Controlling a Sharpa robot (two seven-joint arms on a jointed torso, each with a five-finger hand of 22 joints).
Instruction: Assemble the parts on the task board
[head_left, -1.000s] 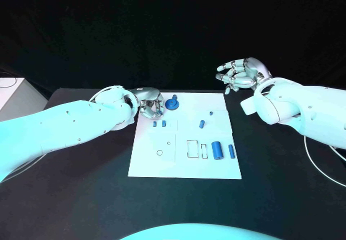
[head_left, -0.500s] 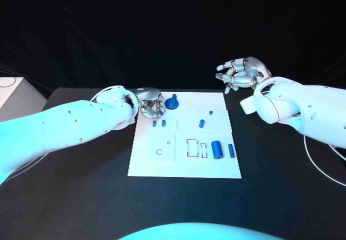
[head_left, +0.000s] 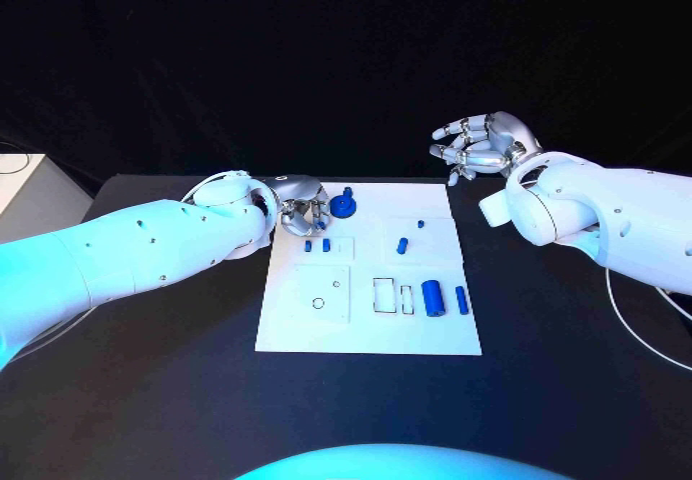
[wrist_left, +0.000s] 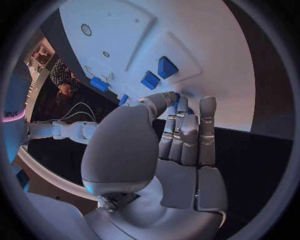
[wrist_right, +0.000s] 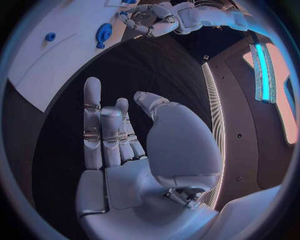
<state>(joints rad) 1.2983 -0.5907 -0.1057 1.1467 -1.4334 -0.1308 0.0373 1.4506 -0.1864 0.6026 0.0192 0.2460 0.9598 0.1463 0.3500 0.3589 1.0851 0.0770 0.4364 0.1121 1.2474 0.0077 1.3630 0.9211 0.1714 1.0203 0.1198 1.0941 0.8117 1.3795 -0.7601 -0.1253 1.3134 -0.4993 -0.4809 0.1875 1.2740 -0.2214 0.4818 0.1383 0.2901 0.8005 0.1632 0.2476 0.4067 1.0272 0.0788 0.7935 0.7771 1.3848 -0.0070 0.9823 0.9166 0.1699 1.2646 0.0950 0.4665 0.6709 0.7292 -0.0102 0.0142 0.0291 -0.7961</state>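
The white task board (head_left: 303, 325) lies in the middle of the table. A round blue knob with a peg (head_left: 345, 206) stands at its far left corner, also seen as the blue knob (wrist_right: 104, 34). My left hand (head_left: 299, 211) hovers just beside that knob, a small gap away, thumb closed toward curled fingers (wrist_left: 181, 125); a small blue piece is held between the thumb and fingertips. Two small blue blocks (head_left: 317, 245) lie near it, the same blocks (wrist_left: 159, 73). Two blue cylinders (head_left: 433, 297) rest at the board's right. My right hand (head_left: 485, 146) hangs raised off the far right corner, fingers (wrist_right: 103, 130) apart and empty.
A short blue pin (head_left: 405, 246) and a tiny blue piece (head_left: 421, 224) lie mid-board beside rectangular recesses (head_left: 384, 296) and two round holes (head_left: 319, 303). A white box (head_left: 22, 195) stands at the table's left edge. A thin cable (head_left: 617, 305) trails on the right.
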